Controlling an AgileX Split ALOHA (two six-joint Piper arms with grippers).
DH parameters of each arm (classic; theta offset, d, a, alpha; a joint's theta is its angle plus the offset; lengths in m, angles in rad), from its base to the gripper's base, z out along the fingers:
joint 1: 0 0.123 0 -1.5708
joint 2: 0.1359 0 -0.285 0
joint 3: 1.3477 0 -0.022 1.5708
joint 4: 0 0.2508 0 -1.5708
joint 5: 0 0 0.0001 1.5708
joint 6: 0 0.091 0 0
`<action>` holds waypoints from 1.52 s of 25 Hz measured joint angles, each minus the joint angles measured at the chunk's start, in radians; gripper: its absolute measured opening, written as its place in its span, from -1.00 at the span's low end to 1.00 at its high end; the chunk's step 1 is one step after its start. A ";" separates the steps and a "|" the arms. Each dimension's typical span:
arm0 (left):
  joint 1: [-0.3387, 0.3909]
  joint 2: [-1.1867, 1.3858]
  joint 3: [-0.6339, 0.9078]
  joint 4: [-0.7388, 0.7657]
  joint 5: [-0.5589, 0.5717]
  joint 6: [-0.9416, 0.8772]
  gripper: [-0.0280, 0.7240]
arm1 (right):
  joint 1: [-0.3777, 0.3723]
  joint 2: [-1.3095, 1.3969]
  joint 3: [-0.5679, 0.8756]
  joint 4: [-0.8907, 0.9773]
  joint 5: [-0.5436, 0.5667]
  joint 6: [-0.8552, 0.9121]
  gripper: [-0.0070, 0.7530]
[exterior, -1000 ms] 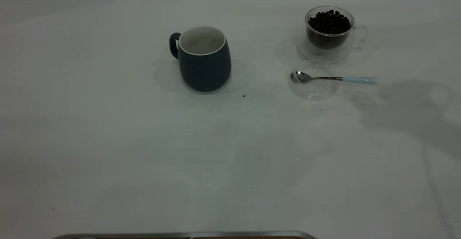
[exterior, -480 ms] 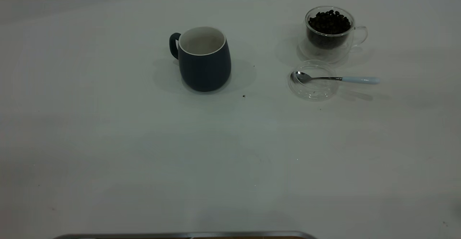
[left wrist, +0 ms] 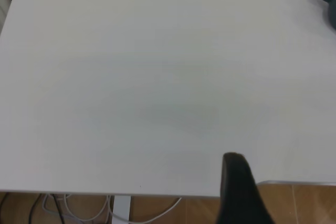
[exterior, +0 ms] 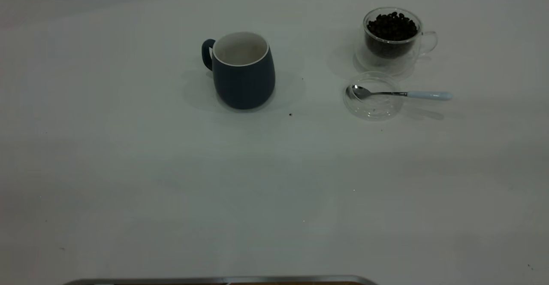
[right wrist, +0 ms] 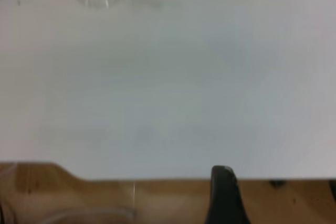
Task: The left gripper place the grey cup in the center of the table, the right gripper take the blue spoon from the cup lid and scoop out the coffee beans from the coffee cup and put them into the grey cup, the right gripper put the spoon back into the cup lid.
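Only wristward: table edge (left wrist: 157, 192), cables (left wrist: 79, 208).

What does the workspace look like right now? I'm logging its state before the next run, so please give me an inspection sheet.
Surface: white table, a few dark specks near the grey cup.
Job's things: grey cup upright mid-table, handle toward the left arm's side, no beans visible inside. Glass coffee cup holding coffee beans. Clear lid just in front of it; blue spoon has its bowl in the lid, handle sticking out over the rim.
Clutter: nothing seen.
Grippers: left gripper and right gripper both back at the table's near edge, away from everything; one dark finger of each in view.
Cables: white cables below the table edge.
Surroundings: wood-coloured floor.
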State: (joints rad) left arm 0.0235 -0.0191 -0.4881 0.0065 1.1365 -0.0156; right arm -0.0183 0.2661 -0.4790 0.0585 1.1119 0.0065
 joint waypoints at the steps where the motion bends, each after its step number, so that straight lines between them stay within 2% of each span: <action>1: 0.000 0.000 0.000 0.000 0.000 0.000 0.43 | 0.000 -0.028 0.000 0.000 0.000 0.000 0.50; 12: 0.000 0.000 0.000 0.000 0.000 0.000 0.43 | -0.011 -0.271 0.000 0.002 0.007 0.000 0.50; 38: 0.000 0.000 0.000 0.000 0.000 -0.003 0.43 | -0.012 -0.272 0.000 0.004 0.008 0.000 0.50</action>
